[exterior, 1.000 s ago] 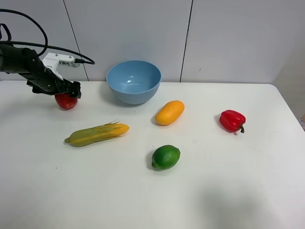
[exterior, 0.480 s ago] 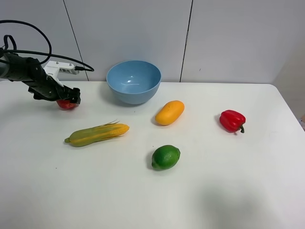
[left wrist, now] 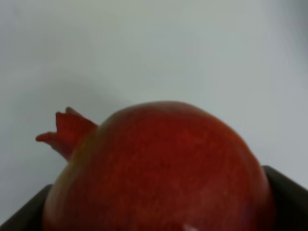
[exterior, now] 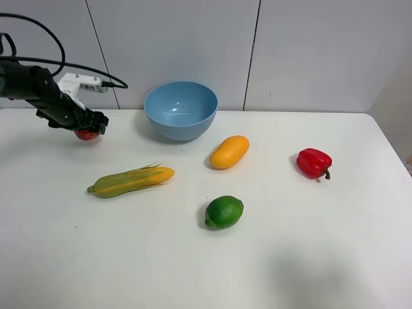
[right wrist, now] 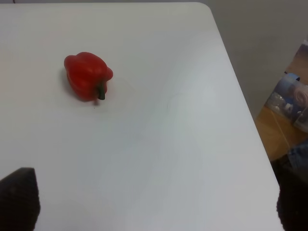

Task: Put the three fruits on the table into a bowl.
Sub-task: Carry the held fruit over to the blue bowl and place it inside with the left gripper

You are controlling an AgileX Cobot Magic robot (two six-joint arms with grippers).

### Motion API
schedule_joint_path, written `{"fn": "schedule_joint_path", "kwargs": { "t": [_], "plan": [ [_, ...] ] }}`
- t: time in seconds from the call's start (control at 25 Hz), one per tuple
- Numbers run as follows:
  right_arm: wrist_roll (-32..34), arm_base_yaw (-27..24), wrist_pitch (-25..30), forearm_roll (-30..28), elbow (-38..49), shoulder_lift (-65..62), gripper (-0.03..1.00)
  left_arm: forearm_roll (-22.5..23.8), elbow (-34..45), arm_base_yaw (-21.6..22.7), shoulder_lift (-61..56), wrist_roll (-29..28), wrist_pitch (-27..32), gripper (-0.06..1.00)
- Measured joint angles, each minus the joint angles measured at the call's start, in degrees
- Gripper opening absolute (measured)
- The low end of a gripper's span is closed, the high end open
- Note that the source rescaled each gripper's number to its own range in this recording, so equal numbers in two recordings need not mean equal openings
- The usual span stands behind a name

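L jaws tight on pomegranate (left wrist: 159,168), left of bowl (exterior: 181,127).

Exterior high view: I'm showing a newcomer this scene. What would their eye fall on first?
The black left end effector clamped on a red pomegranate at the far left of the table. Next, the light-blue bowl at the back, with mango, lime and red bell pepper scattered before it.

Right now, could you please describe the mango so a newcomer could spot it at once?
Find the light-blue bowl at the back of the white table. The mango lies just in front of it, slightly to the right. It is a smooth orange-yellow oval, unlike the long corn cob or the round green lime.
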Motion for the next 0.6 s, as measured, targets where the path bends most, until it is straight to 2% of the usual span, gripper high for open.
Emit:
{"fn": "schedule_joint_path", "kwargs": {
  "t": [0.28, 0.4, 0.6],
  "plan": [
    [0.0, 0.0, 0.0, 0.0, 0.0, 0.0, 1.0, -1.41, -0.4, -8.84, -13.12, 0.0, 2.47, 0.03],
    [0.0, 0.0, 0.0, 0.0, 0.0, 0.0, 1.0, -2.38, -3.1, -12.41, -12.25, 0.0, 3.07, 0.03],
    [0.0, 0.0, 0.0, 0.0, 0.0, 0.0, 1.0, -2.79, -12.69, -17.03, -5.71, 0.0, 3.21, 0.03]
  ]
}}
